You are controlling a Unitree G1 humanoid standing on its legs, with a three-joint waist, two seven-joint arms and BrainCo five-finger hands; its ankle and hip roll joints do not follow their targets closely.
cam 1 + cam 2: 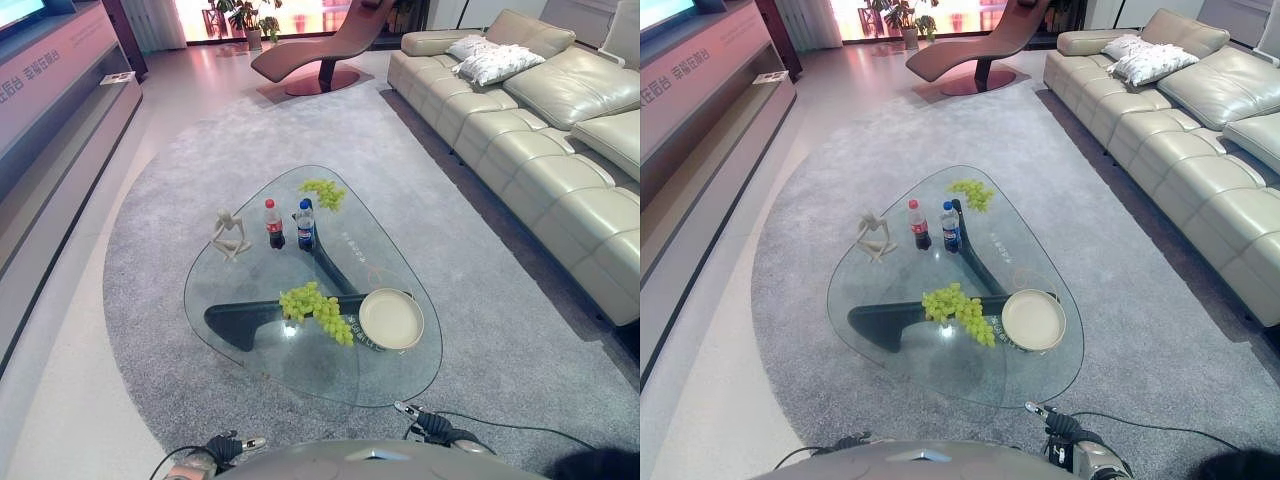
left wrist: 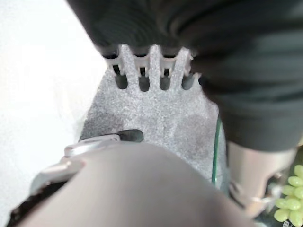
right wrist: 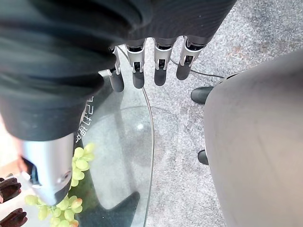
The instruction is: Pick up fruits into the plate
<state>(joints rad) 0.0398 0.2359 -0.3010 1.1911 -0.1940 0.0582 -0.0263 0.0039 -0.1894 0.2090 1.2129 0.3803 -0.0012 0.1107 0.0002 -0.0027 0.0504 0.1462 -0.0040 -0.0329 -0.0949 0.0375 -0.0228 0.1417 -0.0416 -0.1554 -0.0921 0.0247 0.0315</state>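
Both hands hang low at the near edge here, well short of the fruit: the left hand with fingers straight over the grey rug, holding nothing, and the right hand with its fingers relaxed and empty just past the rim of the glass worktop. On that worktop, a bunch of green grapes lies near the front, just beside the round cream plate but not in it; the plate carries nothing. A second bunch of green grapes sits at the far end, well apart from the plate. Between the two bunches stand a red-capped cola bottle and a blue-labelled bottle, side by side and upright, with a pale seated figurine to their left. A cream leather sofa runs along the right.
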